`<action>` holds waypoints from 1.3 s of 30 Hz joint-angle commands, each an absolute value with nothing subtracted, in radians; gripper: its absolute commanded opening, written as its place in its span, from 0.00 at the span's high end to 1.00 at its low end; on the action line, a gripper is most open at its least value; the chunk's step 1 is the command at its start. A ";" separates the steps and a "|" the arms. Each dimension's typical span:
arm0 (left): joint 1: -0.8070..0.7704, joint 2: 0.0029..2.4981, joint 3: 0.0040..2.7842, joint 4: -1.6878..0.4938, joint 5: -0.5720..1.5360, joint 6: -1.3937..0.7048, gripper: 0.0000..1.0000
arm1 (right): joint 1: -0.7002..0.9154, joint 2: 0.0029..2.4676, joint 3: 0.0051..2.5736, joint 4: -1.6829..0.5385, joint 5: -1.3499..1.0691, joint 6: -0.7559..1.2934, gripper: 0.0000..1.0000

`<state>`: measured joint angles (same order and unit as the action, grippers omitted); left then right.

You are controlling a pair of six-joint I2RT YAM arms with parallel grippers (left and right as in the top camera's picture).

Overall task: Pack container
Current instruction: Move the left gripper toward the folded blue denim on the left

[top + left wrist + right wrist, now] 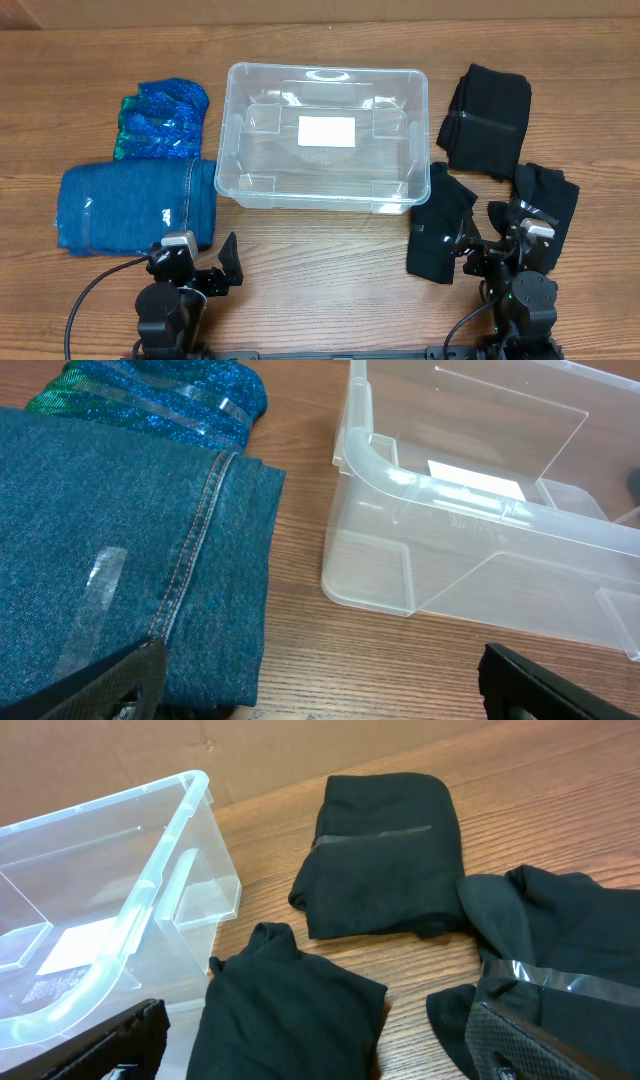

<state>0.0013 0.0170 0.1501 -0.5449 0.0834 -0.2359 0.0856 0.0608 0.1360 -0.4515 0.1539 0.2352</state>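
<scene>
container (pixel 262 160) upright at mid-desk (pixel 320 250), between jeans (pixel 135 205) on the left and black garments (pixel 487 120) on the right | left gripper (pixel 320 695): jaws wide apart, at the jeans' edge | right gripper (pixel 320 1050): jaws wide apart above black garments, touching none

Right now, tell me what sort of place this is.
Probably a robot test bench staged for packing: a wood-grain table, an empty clear container at centre, and taped bundles of folded denim and black garments laid either side.
</scene>
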 commanded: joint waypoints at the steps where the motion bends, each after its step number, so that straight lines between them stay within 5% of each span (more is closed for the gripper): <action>1: -0.001 0.005 0.146 -0.538 0.094 -0.240 0.00 | 0.083 0.052 0.130 -0.450 0.157 0.240 0.00; 31: -0.001 0.006 0.165 -0.532 0.204 -0.389 0.00 | 0.083 0.052 0.130 -0.450 0.157 0.240 0.00; 36: -0.001 0.295 0.625 -0.719 -0.089 -0.389 0.00 | 0.083 0.052 0.130 -0.450 0.157 0.240 0.00; 39: -0.001 0.572 0.962 -0.809 -0.052 -0.197 0.00 | 0.083 0.052 0.130 -0.450 0.157 0.240 0.00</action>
